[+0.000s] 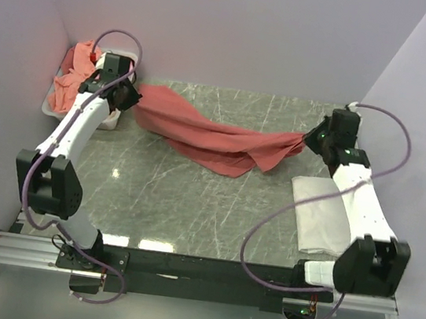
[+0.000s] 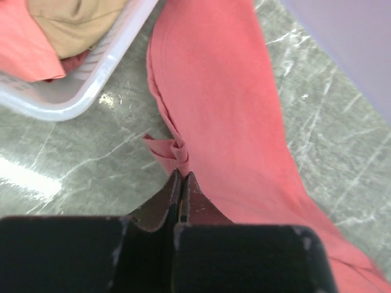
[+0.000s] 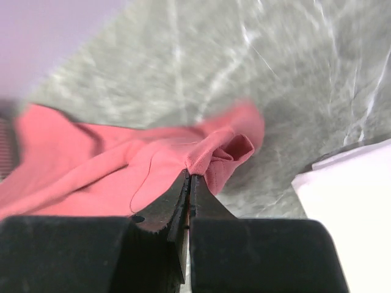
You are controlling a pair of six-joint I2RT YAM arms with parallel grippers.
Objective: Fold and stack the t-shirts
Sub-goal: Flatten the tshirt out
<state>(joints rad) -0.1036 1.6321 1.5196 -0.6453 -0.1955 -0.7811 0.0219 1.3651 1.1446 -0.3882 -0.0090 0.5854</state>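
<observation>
1. T-shirt [image 1: 216, 140], coral-red, stretches across the grey marbled table [image 1: 175, 202] from one arm to the other.
2. Left gripper [image 2: 182, 177] is clamped tight on its bunched edge, just beside the white tray [image 2: 91, 85].
3. Right gripper [image 3: 188, 178] pinches the opposite end, near the folded white garment [image 1: 321, 210].
4. More shirts [image 1: 73, 68] lie heaped in the tray.

The left arm [image 1: 74, 128] bends at the elbow and reaches forward toward the far left corner. The left gripper [image 2: 182, 178] has its jaws pressed together on a fold of the coral t-shirt [image 1: 216, 140]. The right arm [image 1: 358, 200] stretches forward along the right side, and the right gripper [image 3: 188, 177] pinches the shirt's opposite end, jaws tight together.
</observation>
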